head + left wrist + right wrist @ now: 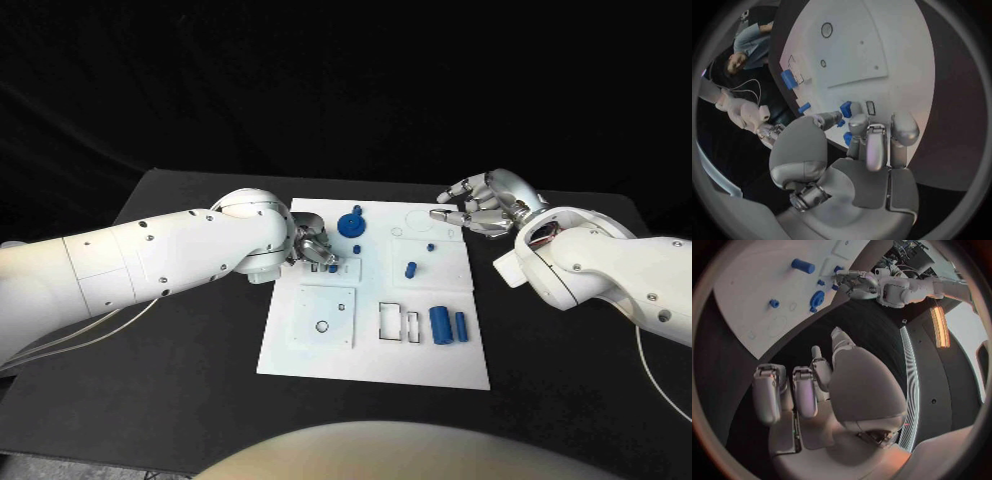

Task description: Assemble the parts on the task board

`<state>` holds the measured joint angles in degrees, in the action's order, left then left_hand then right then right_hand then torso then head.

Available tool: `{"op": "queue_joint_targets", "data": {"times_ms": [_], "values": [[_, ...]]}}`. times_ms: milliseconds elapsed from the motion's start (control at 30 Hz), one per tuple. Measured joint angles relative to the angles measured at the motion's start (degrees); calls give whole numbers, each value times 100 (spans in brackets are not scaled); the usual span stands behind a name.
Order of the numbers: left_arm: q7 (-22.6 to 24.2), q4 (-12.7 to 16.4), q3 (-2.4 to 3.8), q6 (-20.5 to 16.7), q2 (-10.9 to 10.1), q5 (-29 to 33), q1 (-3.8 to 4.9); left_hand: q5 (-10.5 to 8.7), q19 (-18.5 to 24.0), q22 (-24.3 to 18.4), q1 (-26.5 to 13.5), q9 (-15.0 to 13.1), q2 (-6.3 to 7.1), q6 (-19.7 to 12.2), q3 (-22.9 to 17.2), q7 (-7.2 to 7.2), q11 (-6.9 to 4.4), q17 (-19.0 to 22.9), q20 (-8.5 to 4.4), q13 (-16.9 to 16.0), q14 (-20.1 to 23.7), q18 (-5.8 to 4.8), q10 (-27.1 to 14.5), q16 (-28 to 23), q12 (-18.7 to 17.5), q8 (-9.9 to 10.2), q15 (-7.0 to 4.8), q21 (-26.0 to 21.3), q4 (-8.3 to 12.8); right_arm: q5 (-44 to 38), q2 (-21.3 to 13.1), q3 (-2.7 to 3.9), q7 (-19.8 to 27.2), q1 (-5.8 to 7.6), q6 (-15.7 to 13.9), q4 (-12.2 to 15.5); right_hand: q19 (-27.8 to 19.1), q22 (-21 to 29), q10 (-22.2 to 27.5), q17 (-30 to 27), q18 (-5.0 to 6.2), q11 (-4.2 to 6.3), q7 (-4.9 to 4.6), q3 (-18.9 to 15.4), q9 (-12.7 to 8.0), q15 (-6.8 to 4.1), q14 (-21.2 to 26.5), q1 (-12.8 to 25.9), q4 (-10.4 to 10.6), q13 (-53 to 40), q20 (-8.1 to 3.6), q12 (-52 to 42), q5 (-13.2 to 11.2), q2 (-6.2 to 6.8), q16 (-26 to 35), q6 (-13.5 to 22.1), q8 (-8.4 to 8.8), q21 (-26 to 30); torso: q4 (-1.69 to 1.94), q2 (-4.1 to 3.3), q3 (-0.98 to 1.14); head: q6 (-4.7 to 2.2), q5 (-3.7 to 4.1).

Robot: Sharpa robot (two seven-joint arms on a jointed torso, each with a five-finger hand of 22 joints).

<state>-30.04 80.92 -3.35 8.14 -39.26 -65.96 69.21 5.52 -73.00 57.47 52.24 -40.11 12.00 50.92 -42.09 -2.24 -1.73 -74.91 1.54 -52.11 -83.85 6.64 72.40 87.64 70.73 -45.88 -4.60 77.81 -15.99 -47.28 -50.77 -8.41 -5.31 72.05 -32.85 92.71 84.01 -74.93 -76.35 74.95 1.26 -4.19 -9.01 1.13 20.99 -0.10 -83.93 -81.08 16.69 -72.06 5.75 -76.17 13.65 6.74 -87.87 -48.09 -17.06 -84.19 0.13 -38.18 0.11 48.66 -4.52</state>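
The white task board [378, 345] lies in the middle of the black table. My left hand [315, 248] is low over the board's upper left part. In the left wrist view its thumb and a finger [858, 124] close on a small blue part [846, 138], beside another blue piece [846, 107]. A blue gear-like part [353, 222] stands just beyond that hand. Two blue cylinders [441, 326] lie side by side at the board's right. My right hand [483, 205] hovers over the board's far right corner, fingers loosely curved and apart, holding nothing.
A small blue piece [411, 268] and a tinier one [430, 245] lie mid-board. Rectangular cut-outs [392, 320] and a square plate with a ring [326, 316] take up the board's near half. Bare black table [173, 380] surrounds the board on all sides.
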Motion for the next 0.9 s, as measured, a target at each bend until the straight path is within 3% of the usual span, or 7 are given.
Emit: {"op": "queue_joint_targets", "data": {"times_ms": [200,400,667,900], "values": [[3,61,35,-9,-51,12,-1,0,0,-5,0,0,0,0,77,0,0,0,0,5,0,1,0,0,0,12,0,0,-22,0,-1,0,0,-7,1,-2,0,0,0,0,0,0,0,0,0,0,0,18,0,-1,0,0,0,-18,0,0,0,0,0,2,-3,-12,-4],[6,207,187,-32,-185,95,27,0,0,-74,41,0,41,-13,228,-12,21,0,0,186,0,1,-67,0,-67,73,0,0,-4,0,-3,0,1,-16,1,-19,0,1,0,-1,0,0,0,0,0,0,0,41,0,7,0,22,0,5,0,0,0,0,0,9,-1,-33,-4],[12,253,365,-68,-284,248,268,0,125,-286,298,60,55,-201,448,-113,113,0,60,422,-22,0,-260,0,-223,288,22,-109,-21,-1,3,0,2,-20,1,-53,0,1,0,-1,0,0,0,0,0,0,0,41,0,7,0,22,0,5,0,0,0,0,0,10,3,-77,-9],[19,-301,399,-43,-165,332,406,0,245,-405,596,309,91,-526,521,-322,279,0,139,712,-19,0,-548,-24,-358,722,186,-154,-15,-1,9,0,2,-22,1,-66,0,1,0,-2,0,0,0,0,1,0,0,41,0,6,0,22,0,5,0,0,0,0,0,5,3,-110,-17]]}}
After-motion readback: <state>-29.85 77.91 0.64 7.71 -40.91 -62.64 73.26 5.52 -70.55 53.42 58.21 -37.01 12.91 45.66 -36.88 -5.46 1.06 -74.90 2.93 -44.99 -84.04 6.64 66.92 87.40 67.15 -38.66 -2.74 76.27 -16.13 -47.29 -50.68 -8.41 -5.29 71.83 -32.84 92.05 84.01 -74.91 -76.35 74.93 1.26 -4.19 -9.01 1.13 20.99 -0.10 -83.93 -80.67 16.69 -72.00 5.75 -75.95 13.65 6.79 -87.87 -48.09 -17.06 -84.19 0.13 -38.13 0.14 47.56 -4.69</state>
